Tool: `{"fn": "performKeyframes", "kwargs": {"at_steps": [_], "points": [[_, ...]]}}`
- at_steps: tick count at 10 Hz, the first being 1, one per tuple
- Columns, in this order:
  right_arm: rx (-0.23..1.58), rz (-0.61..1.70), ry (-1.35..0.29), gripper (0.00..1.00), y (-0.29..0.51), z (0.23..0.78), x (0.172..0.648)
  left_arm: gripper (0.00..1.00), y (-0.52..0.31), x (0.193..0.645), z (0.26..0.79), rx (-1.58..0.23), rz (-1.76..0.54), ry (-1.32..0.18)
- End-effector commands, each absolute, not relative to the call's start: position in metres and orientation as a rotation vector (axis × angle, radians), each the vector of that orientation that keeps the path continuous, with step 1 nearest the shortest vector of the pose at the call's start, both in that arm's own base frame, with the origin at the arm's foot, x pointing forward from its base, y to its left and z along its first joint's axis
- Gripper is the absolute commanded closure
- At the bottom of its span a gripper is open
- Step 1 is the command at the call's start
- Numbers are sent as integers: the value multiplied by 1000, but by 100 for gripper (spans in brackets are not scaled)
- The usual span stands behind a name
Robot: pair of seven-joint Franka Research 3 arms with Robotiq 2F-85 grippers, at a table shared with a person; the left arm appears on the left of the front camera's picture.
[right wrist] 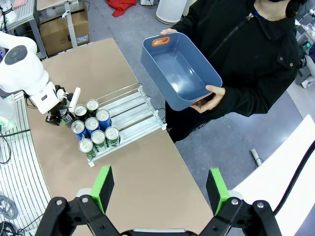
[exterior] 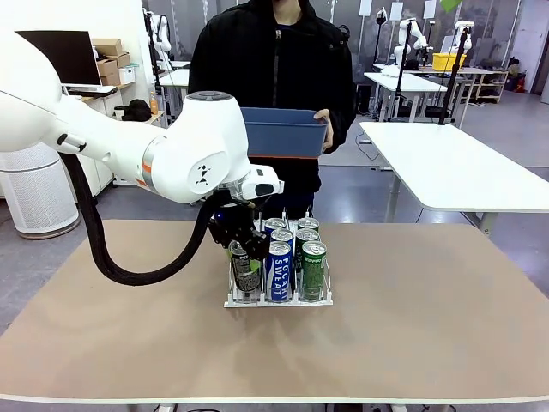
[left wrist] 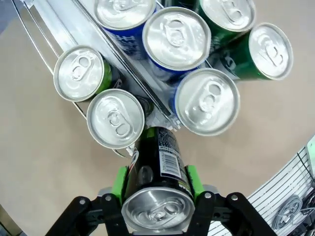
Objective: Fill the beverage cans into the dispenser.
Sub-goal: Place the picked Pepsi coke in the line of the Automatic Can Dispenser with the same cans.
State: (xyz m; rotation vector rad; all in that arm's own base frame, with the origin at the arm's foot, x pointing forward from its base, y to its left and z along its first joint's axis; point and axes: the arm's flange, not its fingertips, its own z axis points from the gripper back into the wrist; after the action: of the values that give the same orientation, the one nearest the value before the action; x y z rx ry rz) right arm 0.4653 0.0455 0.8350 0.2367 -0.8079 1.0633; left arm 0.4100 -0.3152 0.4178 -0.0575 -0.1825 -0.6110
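My left gripper point(exterior: 243, 249) point(left wrist: 157, 181) is shut on the top end of a dark grey patterned can point(exterior: 244, 273) point(left wrist: 158, 162). It holds the can at the front of the left lane of the clear three-lane dispenser point(exterior: 279, 301) point(left wrist: 98, 34) point(right wrist: 130, 110). Whether the can rests on the rack I cannot tell. A blue can point(exterior: 278, 270) and a green can point(exterior: 313, 268) stand beside it at the front, with several more cans behind them. My right gripper point(right wrist: 160, 189) hangs open high above the table, with nothing between its fingers.
A person stands at the far side holding an empty blue plastic bin point(exterior: 283, 131) point(right wrist: 179, 69) in both hands above the table edge. The brown tabletop point(exterior: 429, 300) is bare around the dispenser. My left arm point(right wrist: 29, 73) reaches in beside the rack.
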Motion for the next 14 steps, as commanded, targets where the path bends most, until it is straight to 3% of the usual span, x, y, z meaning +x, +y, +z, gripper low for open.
{"fn": "performKeyframes", "kwargs": {"at_steps": [1, 8, 14], "points": [[226, 1066, -801, 0, 46, 834, 464, 42, -308, 428, 411, -15, -560, -249], [226, 1066, -801, 0, 46, 834, 464, 42, -304, 451, 414, -53, -530, -287], [226, 1066, -801, 0, 46, 834, 464, 42, -315, 456, 388, -106, -590, -188]]}}
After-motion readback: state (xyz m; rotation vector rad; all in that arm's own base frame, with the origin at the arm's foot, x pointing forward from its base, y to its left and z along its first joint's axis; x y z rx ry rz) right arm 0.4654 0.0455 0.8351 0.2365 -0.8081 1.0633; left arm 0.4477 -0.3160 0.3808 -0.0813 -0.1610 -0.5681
